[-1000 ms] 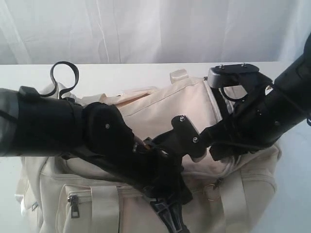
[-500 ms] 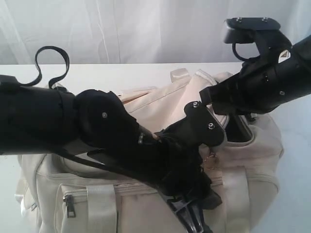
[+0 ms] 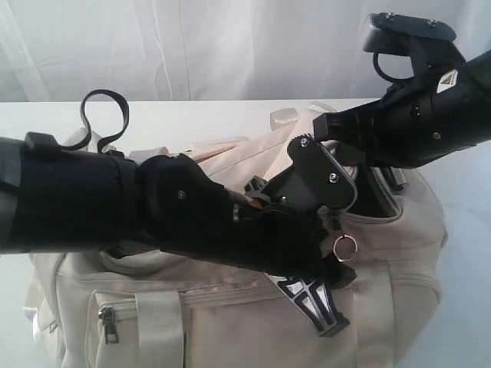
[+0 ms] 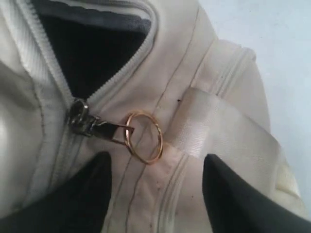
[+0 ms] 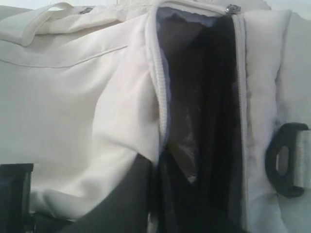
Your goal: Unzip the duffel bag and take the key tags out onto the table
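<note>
Exterior view: duffel bag (image 3: 230, 322), long axis left-right; left gripper (image 4: 155, 165) spread, right gripper (image 5: 158, 191) tight on its edge.

The left arm (image 3: 77, 199) is covering most of the duffel bag's (image 3: 230, 322) top; the bag's base is running out of view. Darkness inside its opening is swallowing everything, and the right gripper's (image 5: 160, 194) tips are sitting cut off there.

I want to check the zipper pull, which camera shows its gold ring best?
The left wrist view: the gold ring lies flat on the duffel bag, close and unobstructed. The exterior view shows the ring small. The right wrist view misses it.
</note>
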